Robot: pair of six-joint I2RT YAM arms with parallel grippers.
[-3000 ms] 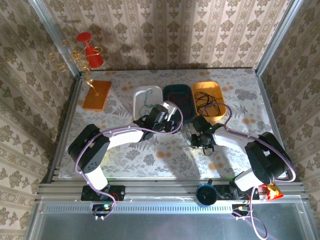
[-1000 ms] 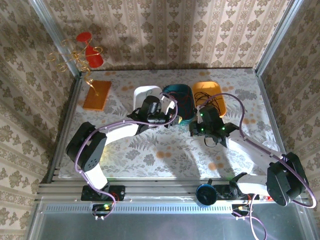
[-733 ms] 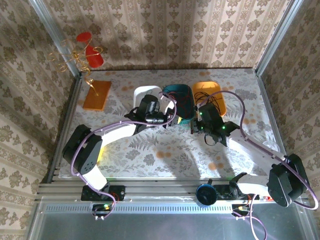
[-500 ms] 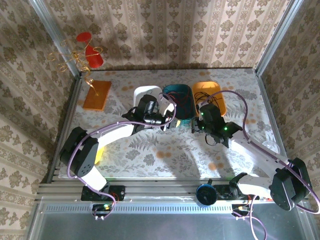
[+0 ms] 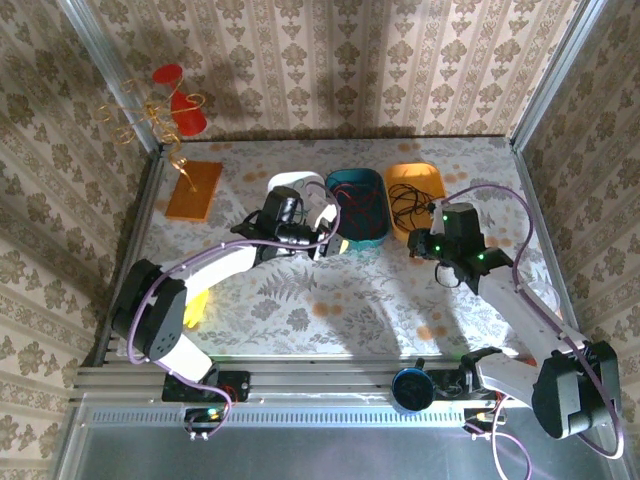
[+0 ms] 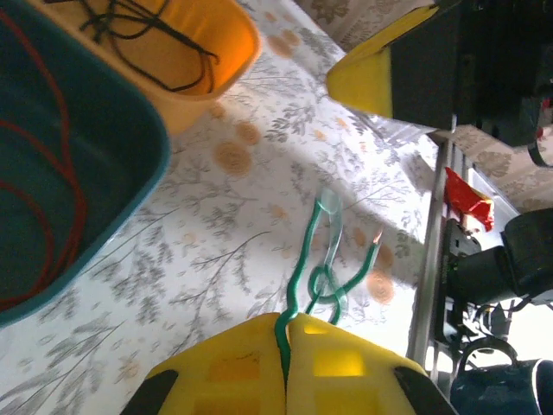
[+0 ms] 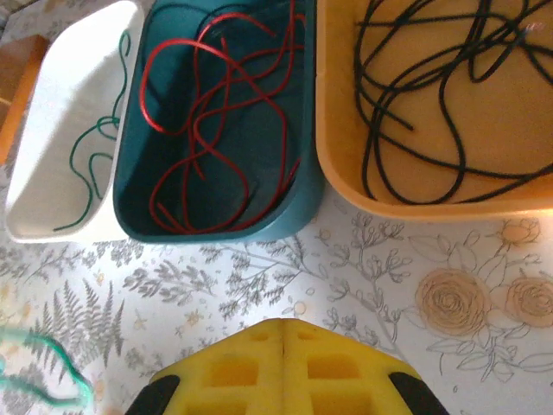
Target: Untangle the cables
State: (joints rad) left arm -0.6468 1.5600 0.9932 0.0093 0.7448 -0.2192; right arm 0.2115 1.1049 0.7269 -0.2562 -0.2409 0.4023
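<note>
Nearly done: red cables in teal tray, black cables in orange tray; outstanding, green cable clamped in left end effector; right end effector closed, empty.

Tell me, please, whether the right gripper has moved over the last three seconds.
Yes. In the top view the right gripper has gone farther back and slightly right, from before the teal tray to the orange tray's near edge.

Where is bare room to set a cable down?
Free: the cloth nearer than the teal tray, and the corner right of the orange tray. Crowded: just before the trays, where the left gripper, pinching a green cable, and right gripper hang.
</note>
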